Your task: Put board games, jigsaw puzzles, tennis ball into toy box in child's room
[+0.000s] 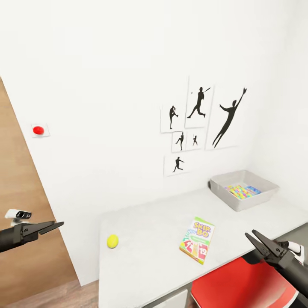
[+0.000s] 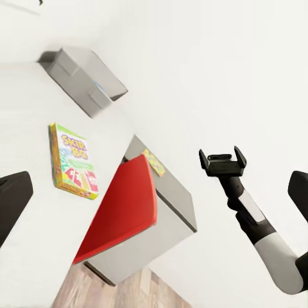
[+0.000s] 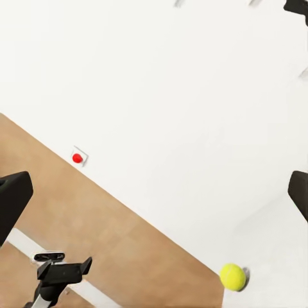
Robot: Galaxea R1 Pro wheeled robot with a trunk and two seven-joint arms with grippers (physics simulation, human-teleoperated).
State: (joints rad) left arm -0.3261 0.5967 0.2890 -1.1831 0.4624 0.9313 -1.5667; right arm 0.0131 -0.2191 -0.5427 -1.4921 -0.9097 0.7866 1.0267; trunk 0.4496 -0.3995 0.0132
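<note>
Both arms hang out to the sides, low and apart, which reads as a ready pose: nothing is in either pincer, and the space over the tabletop [image 1: 154, 222] is open for a reach. The left pincer [image 1: 57, 224] sits off the tabletop's left end; in the head view its tips look close together, but in the right wrist view the same pincer [image 3: 63, 269] shows its fingers parted, so I take it as spread and empty. The right pincer [image 1: 251, 238] is spread too, its two dark fingers forked just off the tabletop's near right edge, above the red chair [image 1: 239, 286].

The toy box [image 1: 244, 188] stands at the far right of the tabletop, against the wall, its open top within reach. A mosaic puzzle [image 1: 239, 191] already lies flat on its floor, with something blue [image 1: 253, 189] beside it that is too small to name.

Two toys wait on the bare tabletop. The Skip-Bo box [image 1: 197, 239] lies flat near the front edge, between the middle and the right pincer, so it looks the natural next pick for that arm. The ball [image 1: 112, 241] rests near the left end, well apart from the toy box; being round, it may roll if nudged, so a grasp from above seems safest.
</note>
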